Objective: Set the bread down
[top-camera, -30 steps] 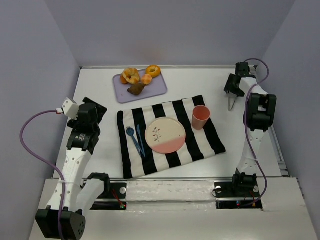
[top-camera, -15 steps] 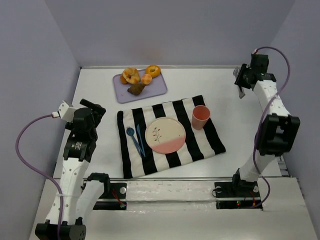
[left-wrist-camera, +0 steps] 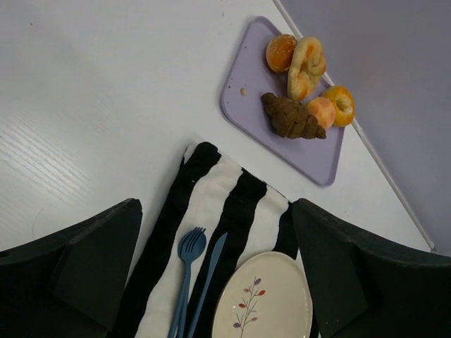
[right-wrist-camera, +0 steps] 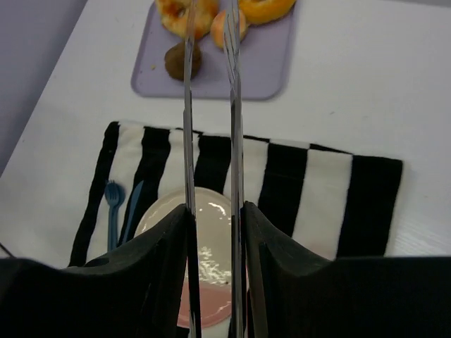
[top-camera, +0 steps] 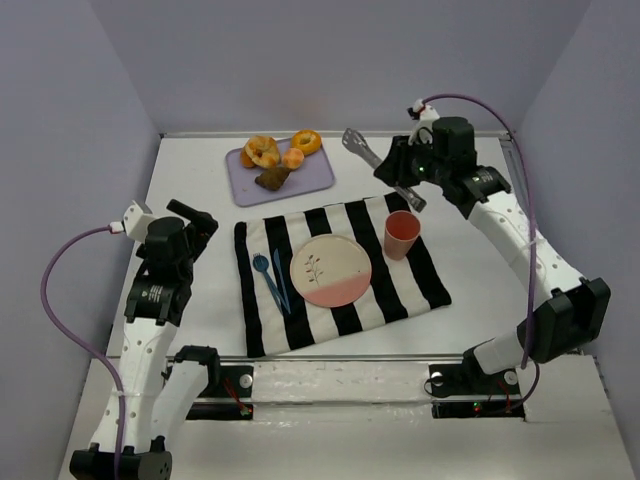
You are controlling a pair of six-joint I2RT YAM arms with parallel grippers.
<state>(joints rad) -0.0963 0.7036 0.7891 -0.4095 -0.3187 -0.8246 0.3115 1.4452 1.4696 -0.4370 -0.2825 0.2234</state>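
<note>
The right gripper (right-wrist-camera: pixel 215 232) pinches metal tongs (right-wrist-camera: pixel 187 105), their tips just right of the lilac tray (top-camera: pixel 312 180) of bread (top-camera: pixel 264 151). The left gripper (left-wrist-camera: pixel 215 246), spread wide, hovers well apart from that tray, nearer and to the left.

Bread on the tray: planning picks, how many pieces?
5, all on the lavender tray: seeded bun, twisted pretzel beside it, croissant nearest the cloth, small round roll, bagel at the far-right edge. None seems hidden.

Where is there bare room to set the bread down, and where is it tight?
The plate is bare. Open table lies left of the cloth and right of the cup. Tight: fork and knife lie just left of the plate, and the breads crowd the tray's far end.
</note>
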